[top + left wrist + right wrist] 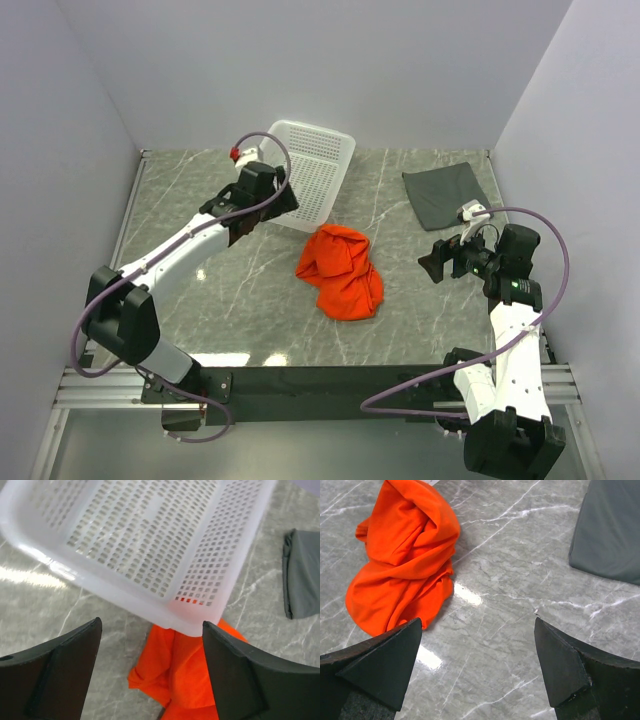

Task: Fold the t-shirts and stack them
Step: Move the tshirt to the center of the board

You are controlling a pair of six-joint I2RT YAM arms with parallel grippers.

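Observation:
The orange t-shirt (340, 270) lies crumpled in a heap in the middle of the table. The dark grey t-shirt (445, 193) lies folded flat at the back right. My left gripper (265, 215) is open and empty beside the white basket (315, 165). In the left wrist view its fingers (60, 675) frame the basket's rim (150, 540), with the orange shirt (185, 675) below and the grey shirt (302, 575) at the right edge. My right gripper (437, 258) is open and empty over bare table, right of the orange shirt (405, 565) and near the grey shirt (612, 530).
The white lattice basket stands upright at the back centre, its near rim over the top of the orange heap. Grey walls close the table at left, back and right. Marble tabletop (250, 300) shows in front.

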